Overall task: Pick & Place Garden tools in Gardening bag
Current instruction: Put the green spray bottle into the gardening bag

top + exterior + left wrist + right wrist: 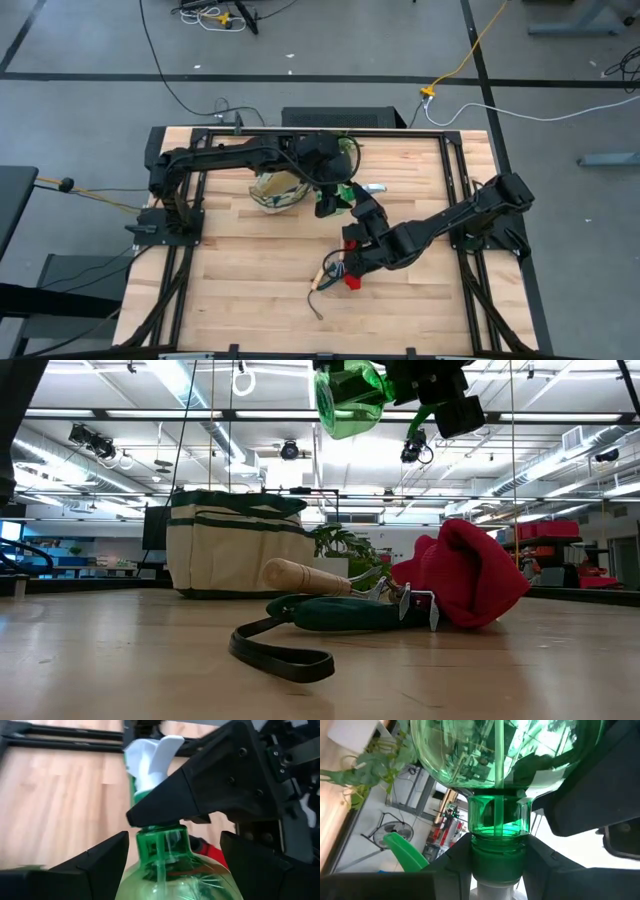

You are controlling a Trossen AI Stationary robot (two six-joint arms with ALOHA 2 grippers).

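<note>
Grips the spray bottle by its neck in the narrowed right end effector, high above the tabletop near the gardening bag, with the left end effector at the bottle's body, hold there impossible to tell, and gloves and hand rake lying below.

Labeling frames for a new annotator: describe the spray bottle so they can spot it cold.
Start at the cream gardening bag with dark green trim at the back of the wooden table. Beside it, lifted above the tabletop between the two arms, the right gripper clamps the neck of the spray bottle. It is the only translucent green thing, with a pale nozzle.
</note>
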